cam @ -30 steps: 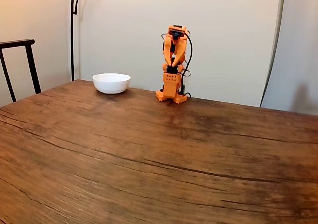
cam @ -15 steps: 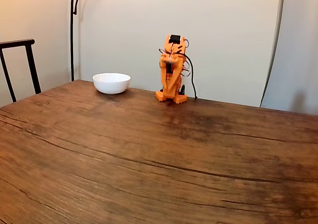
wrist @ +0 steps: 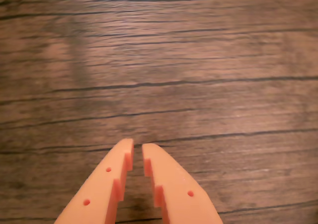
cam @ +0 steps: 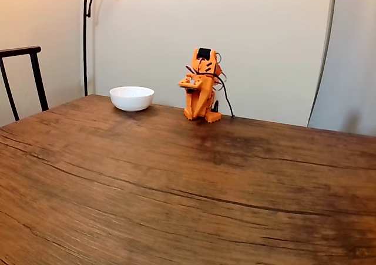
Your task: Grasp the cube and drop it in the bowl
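The white bowl (cam: 131,98) stands at the far left of the wooden table (cam: 176,183) in the fixed view. The cube is out of view. The orange arm (cam: 201,91) sits folded at the table's far edge, to the right of the bowl, its upper part leaning forward and left. In the wrist view my gripper (wrist: 138,146) comes in from the bottom edge, pointing down at bare wood. Its two orange fingers (wrist: 107,184) stand almost together with only a thin slit between them, and nothing is held there.
A dark chair back (cam: 23,71) rises beyond the table's left edge. A thin black lamp pole (cam: 86,42) stands against the wall behind the bowl. A black cable (cam: 225,97) hangs on the arm's right side.
The arm has gone from a tall upright fold to a lower pose, with its upper part tipping forward and left toward the table. The bowl has not moved.
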Tool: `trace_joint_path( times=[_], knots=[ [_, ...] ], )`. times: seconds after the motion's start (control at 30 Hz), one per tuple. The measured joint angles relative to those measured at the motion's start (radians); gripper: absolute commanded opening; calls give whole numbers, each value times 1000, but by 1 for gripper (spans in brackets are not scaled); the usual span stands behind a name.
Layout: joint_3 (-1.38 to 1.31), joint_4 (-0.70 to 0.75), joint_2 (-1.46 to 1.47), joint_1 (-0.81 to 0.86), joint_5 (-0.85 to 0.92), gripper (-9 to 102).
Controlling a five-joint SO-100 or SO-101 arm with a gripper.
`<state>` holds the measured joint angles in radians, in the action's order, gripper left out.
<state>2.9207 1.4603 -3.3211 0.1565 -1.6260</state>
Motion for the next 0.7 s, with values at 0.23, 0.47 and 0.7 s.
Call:
trace_joint_path(
  times=[0.23, 0.47, 0.7],
  knots=[
    [0, 0, 0, -17, 2, 1],
    [0, 0, 0, -11, 2, 1],
    [0, 0, 0, -11, 2, 1]
  ],
)
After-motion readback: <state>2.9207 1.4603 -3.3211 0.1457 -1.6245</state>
